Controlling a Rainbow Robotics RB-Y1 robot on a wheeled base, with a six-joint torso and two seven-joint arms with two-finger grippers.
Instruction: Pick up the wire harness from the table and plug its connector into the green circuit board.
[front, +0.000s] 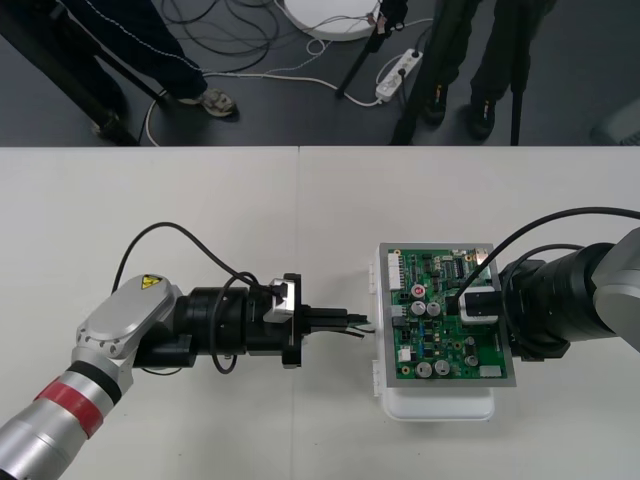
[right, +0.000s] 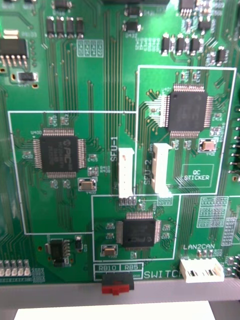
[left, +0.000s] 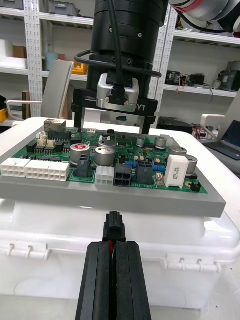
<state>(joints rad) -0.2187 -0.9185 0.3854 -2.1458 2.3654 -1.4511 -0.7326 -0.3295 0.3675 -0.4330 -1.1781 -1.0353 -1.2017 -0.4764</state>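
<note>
Clamping small black harness plug in left gripper just beside green circuit board, with right gripper hovering over it; looking low, likely risking butting grey rim rather than black socket.

You'll find the green circuit board lying flat on its white base, on the right half of the surface. The wire harness is off the surface, pinched in the left claw. Its small black plug juts past the fingertips toward the board's edge, just short of it and unseated.
</note>
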